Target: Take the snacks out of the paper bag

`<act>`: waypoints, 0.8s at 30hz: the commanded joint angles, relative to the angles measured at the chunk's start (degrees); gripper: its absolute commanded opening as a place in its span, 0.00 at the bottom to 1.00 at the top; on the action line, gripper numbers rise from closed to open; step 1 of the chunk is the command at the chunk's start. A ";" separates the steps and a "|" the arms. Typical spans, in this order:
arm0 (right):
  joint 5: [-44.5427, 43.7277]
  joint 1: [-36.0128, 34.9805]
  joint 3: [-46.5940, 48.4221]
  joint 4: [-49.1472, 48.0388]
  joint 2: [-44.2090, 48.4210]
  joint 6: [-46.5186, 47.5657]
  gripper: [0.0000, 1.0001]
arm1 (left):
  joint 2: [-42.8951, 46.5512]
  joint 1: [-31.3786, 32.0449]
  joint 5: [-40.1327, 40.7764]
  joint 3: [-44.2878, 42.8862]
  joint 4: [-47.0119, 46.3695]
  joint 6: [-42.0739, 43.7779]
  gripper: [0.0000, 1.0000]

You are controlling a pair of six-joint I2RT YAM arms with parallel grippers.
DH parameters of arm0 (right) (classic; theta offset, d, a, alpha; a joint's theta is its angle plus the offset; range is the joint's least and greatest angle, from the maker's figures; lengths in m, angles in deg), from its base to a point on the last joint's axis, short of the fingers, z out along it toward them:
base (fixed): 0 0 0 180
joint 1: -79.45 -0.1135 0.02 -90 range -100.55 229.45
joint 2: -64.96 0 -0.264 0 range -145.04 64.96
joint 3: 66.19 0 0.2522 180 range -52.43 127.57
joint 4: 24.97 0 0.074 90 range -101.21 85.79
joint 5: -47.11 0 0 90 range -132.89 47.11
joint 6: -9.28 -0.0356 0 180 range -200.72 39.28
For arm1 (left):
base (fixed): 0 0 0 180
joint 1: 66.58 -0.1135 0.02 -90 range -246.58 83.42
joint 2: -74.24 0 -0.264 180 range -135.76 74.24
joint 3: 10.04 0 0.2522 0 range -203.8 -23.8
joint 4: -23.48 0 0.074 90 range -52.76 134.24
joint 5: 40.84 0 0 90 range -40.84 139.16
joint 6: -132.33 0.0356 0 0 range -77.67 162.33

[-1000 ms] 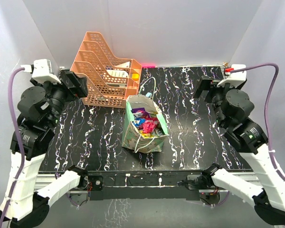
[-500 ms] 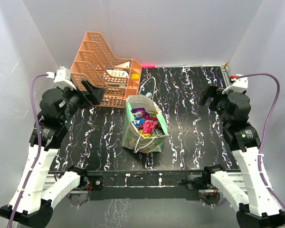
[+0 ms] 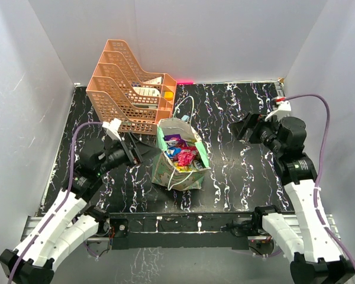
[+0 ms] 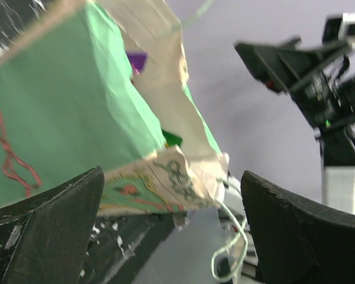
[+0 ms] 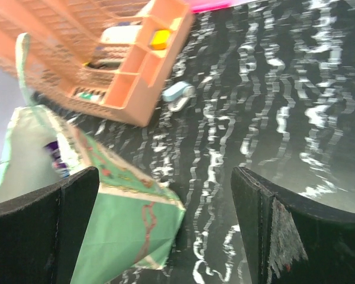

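The mint-green paper bag (image 3: 165,171) stands upright near the middle of the black marbled table (image 3: 242,171), mouth open to the ceiling. The snacks (image 3: 184,155) sit heaped inside it, purple, pink and yellow-green packets showing above the cream lining, and a thin string handle (image 3: 186,106) arches up behind. The left gripper (image 3: 134,152) hovers just beside the bag's left wall, jaws spread wide and holding nothing. From its wrist camera the green side and patterned corner of the bag fill the gap ahead of the two fingers, though I can't tell whether anything touches. The right gripper (image 3: 236,129) hangs well apart on the bag's right, jaws likewise spread and empty, pointing toward the bag. An orange lattice rack (image 3: 127,89) stands behind the bag, with a small pale blue-white object (image 5: 178,94) lying beside it.
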 commanded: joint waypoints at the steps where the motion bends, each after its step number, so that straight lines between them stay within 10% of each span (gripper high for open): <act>1: 18.10 0.40 0.42 -12.32 -5.70 -4.25 0.98 | 3.42 6.12 -2.75 2.56 -3.35 -3.92 0.98; 17: 28.56 -14.72 19.84 -35.71 -37.84 -16.25 0.86 | -4.53 33.93 12.47 0.54 -6.73 1.05 0.92; 22: 28.99 -16.74 25.03 -35.33 -42.18 -17.92 0.72 | -8.18 37.53 18.10 -2.77 -3.41 2.45 0.73; 24: 26.73 -16.82 24.60 -35.31 -41.64 -18.79 0.51 | -8.22 37.90 22.27 -3.93 0.71 1.72 0.61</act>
